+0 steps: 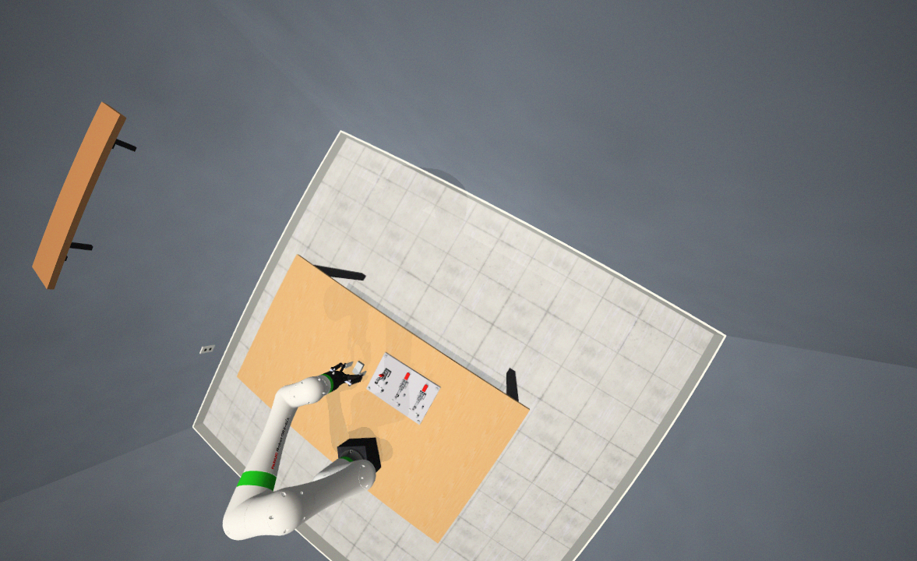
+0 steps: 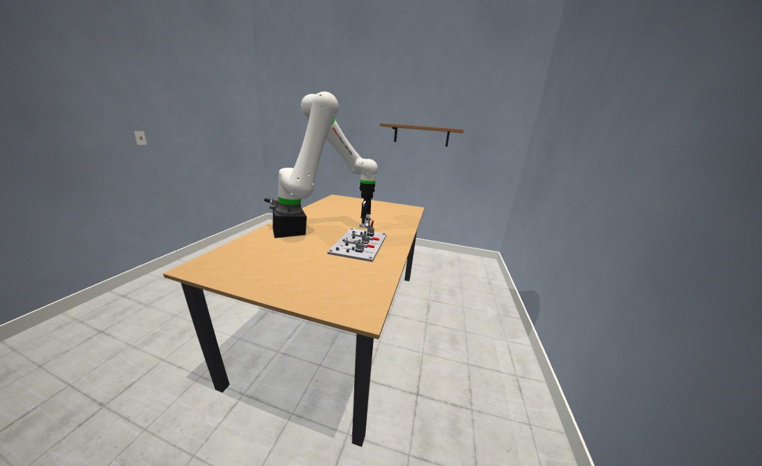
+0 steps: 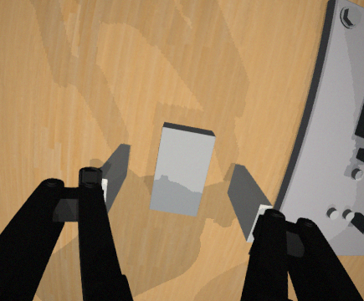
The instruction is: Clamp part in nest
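Grey part, flat on the table, centred below the half-open gripper.

Item lies at mid-frame in the wrist view, its long axis running up the frame, one finger pad off each long side and neither touching (nothing held). Fixture sits just to the right, near the right pad. Judged: a straight descent would bracket the short width; the right finger's closeness to the fixture edge is the point to watch.

Walls: grey-blue, wooden shelf at 12 o'clock
Floor: pale tiles
Table: wood, black legs
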Tool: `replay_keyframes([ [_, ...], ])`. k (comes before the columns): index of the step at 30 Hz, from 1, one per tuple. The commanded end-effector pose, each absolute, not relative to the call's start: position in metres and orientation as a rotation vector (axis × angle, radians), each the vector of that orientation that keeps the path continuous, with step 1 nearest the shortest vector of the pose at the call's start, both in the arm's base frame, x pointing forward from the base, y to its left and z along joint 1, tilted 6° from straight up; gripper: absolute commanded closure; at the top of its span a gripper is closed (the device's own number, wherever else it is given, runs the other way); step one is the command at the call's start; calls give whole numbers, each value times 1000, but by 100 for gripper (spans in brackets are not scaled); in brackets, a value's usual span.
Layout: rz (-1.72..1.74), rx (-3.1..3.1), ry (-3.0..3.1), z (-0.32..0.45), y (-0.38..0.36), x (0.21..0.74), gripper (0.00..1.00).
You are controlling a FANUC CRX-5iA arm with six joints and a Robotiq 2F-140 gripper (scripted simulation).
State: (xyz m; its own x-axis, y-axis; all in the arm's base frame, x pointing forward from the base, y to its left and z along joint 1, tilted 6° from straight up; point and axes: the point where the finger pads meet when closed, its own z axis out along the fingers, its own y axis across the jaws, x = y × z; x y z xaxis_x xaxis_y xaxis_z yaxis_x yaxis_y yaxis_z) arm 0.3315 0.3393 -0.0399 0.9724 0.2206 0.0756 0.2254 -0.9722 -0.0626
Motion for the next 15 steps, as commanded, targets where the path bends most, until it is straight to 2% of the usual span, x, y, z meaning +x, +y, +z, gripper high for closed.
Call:
replay_keyframes([
  [1,-105,-3049,-345,-40,339,332,42],
  [9,-105,-3049,-345,-40,339,332,42],
  [10,-105,-3049,-345,-40,339,332,100],
  [15,-105,-3049,-345,-40,339,332,100],
])
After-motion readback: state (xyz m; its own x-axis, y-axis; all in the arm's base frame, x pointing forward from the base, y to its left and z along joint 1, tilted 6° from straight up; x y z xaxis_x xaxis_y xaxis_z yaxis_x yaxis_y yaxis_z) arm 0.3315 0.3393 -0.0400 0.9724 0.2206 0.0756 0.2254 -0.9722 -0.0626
